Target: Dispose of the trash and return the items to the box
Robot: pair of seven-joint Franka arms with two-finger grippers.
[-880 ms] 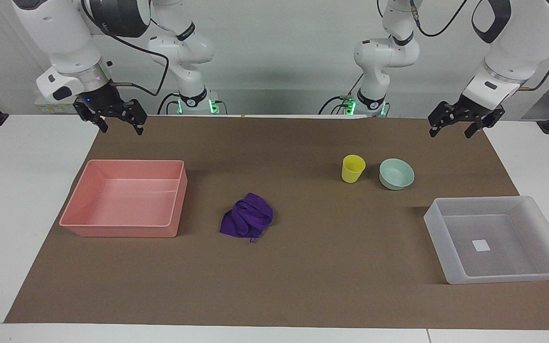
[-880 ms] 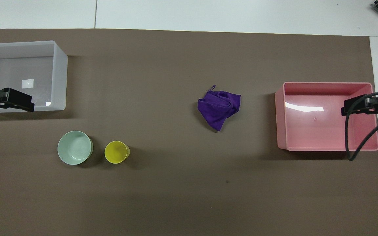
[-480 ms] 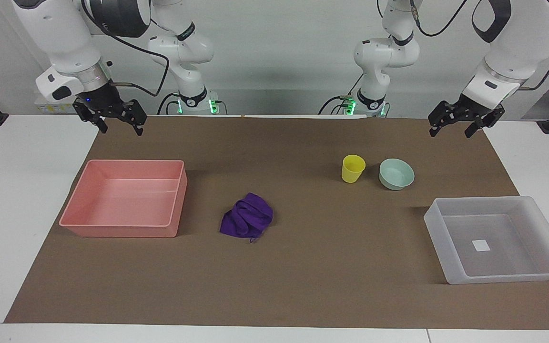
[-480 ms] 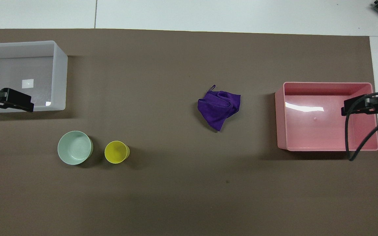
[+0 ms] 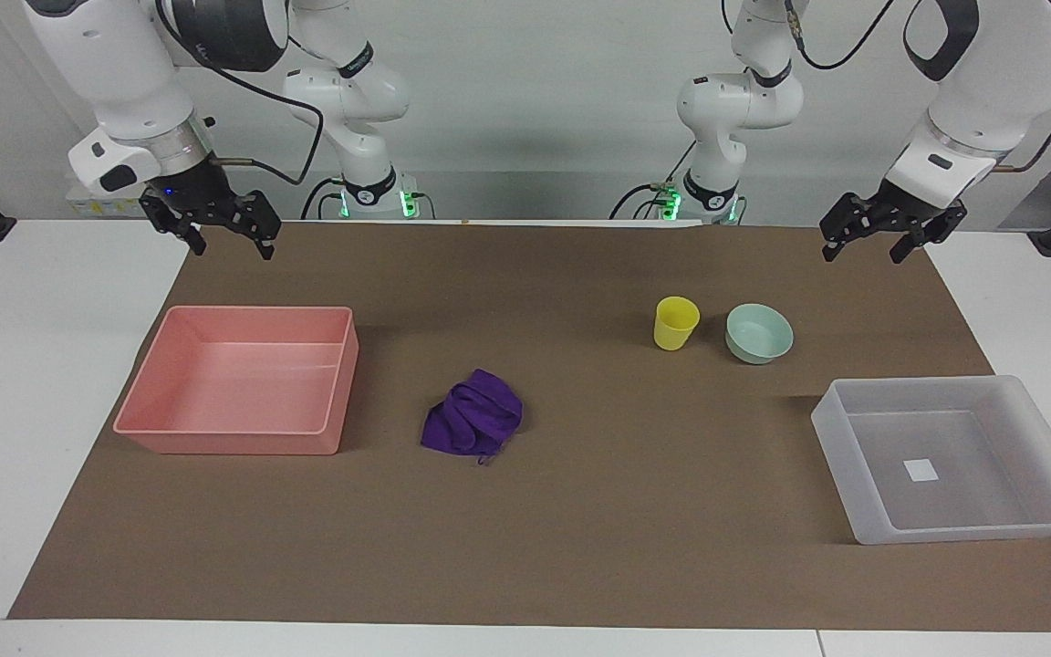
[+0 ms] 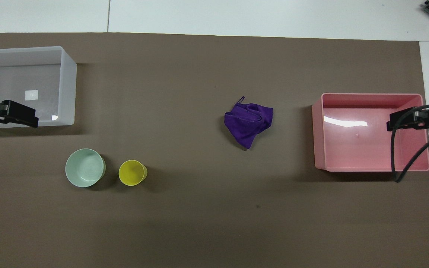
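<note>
The purple cloth [image 5: 473, 424] [image 6: 249, 122] lies crumpled at the middle of the brown mat. The yellow cup [image 5: 676, 322] [image 6: 132, 172] and the mint-green bowl [image 5: 759, 333] [image 6: 85, 172] stand upright side by side toward the left arm's end, nearer to the robots than the translucent bin [image 5: 831, 429] [image 6: 69, 85]. The bin holds nothing. My left gripper [image 5: 861, 255] [image 6: 28, 117] is open and empty, raised over the mat's edge by the robots. My right gripper [image 5: 234, 248] [image 6: 395, 121] is open and empty, raised at the right arm's end. Both arms wait.
A pink rectangular tray [image 5: 343, 383] [image 6: 318, 130] with nothing in it sits toward the right arm's end, beside the cloth. The brown mat [image 5: 580, 511] covers most of the white table.
</note>
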